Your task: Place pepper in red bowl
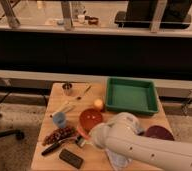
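- The white arm (149, 150) is reaching in from the lower right corner and lying across the front right of the wooden table (91, 159).
- The gripper (82, 140) is hanging at the arm's end, just in front of the red bowl's near left rim; the wrist is covering it, so I cannot tell its grip.
- The red bowl (91, 119) is sitting near the middle of the table, with the arm hiding its near edge.
- A small yellow-orange rounded piece (98, 103), possibly the pepper, is resting just behind the red bowl and beside the left wall of the green tray (131, 96).
- The dark purple bowl (159, 133) is showing partly behind the arm on the right.
- A blue cup (59, 119) is standing to the left of the red bowl, with a bunch of purple grapes (59, 135) lying in front of it.
- A black-handled tool (56, 145) and a black rectangular block (71, 158) are lying close to the gripper on its left.
- A small metal cup (67, 88) is standing at the far left corner, with wooden utensils (64, 107) lying nearer.
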Robot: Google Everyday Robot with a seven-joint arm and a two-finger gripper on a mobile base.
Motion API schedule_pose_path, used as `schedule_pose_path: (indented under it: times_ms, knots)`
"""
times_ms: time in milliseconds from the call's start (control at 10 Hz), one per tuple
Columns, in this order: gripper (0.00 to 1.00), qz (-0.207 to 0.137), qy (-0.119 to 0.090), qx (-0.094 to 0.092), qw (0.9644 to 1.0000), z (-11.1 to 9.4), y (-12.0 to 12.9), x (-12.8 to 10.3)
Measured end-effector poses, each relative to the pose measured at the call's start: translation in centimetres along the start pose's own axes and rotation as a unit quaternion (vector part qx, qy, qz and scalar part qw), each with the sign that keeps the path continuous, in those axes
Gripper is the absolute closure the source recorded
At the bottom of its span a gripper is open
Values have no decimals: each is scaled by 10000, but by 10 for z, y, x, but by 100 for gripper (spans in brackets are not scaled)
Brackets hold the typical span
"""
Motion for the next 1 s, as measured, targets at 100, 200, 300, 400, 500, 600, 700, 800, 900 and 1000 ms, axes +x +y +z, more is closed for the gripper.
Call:
schedule_pose_path:
  times_ms: [100,200,300,400,500,600,700,800,900,1000]
  knots:
    - [100,-10,-7,2,10000,-1,-6,-5]
    - [100,-37,-24,-8,10000,-2,-10,-10]
    - [100,-50,-30,10,10000,-5,-16,-13]
    - [100,-71,-37,15,10000,-7,-21,-17]
    - [100,-79,-40,13,10000,-7,-22,-18]
    - [100,-139,-38,33,9999,-11,-35,-26]
    - [100,-174,-42,31,9998,-11,-42,-31]
    - [100,-172,-45,29,9998,-12,-44,-32]
    - [100,-152,-41,42,9999,-13,-50,-32]
    - [100,-148,-42,46,9999,-12,-59,-35]
